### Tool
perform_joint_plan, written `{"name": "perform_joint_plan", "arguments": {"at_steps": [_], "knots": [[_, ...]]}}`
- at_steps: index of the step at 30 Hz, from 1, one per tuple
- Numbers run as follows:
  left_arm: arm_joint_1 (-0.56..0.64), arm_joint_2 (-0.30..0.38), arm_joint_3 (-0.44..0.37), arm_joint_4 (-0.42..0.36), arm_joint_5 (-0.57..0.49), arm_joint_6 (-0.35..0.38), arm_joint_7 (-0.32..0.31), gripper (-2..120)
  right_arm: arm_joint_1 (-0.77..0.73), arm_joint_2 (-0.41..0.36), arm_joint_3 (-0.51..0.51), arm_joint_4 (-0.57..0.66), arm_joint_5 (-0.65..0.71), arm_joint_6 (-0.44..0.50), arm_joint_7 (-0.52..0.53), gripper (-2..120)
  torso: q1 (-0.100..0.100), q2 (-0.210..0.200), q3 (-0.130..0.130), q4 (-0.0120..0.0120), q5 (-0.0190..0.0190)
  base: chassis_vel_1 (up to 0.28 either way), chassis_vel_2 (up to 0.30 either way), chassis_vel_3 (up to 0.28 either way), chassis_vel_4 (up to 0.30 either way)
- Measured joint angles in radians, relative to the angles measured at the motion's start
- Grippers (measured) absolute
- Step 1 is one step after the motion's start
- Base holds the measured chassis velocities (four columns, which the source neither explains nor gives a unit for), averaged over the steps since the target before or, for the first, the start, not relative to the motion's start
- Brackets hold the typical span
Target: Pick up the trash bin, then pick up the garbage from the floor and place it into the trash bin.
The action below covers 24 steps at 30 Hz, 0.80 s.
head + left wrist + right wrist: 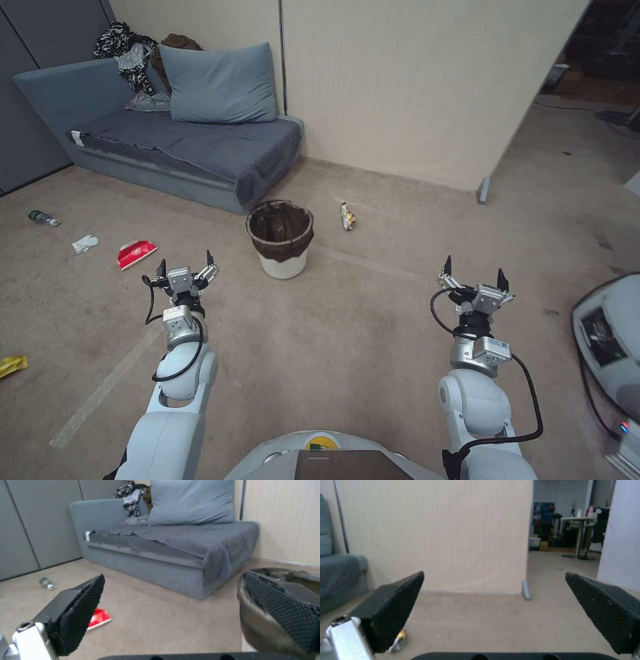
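Trash bin (280,235): on the floor at my 12 o'clock, not yet lifted. Left gripper (186,267), right gripper (475,272): fingers spread, empty. Garbage: red wrapper (135,253) at 10 o'clock, colourful wrapper (347,216) at 1 o'clock, uncollected.

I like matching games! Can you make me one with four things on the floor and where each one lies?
Things:
1. trash bin
2. red wrapper
3. green bottle
4. colourful wrapper

Places:
A. farthest to the robot's left, near the grey wall
B. in front of the sofa's corner
C. right of the bin, near the beige partition
D. just beyond the left gripper

Pairs: 1-B, 2-D, 3-A, 4-C
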Motion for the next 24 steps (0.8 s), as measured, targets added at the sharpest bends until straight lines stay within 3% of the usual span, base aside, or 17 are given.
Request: {"name": "perform_joint_plan", "arguments": {"at_steps": [24], "knots": [[0.006,0.014,-0.007,-0.018,-0.013,0.0,-0.007,100,0.003,0.008,0.001,-0.01,-0.013,0.017,0.013,100,0.0,0.0,0.0,-0.0002,-0.0002,-0.309,0.308,0.301,-0.297]]}}
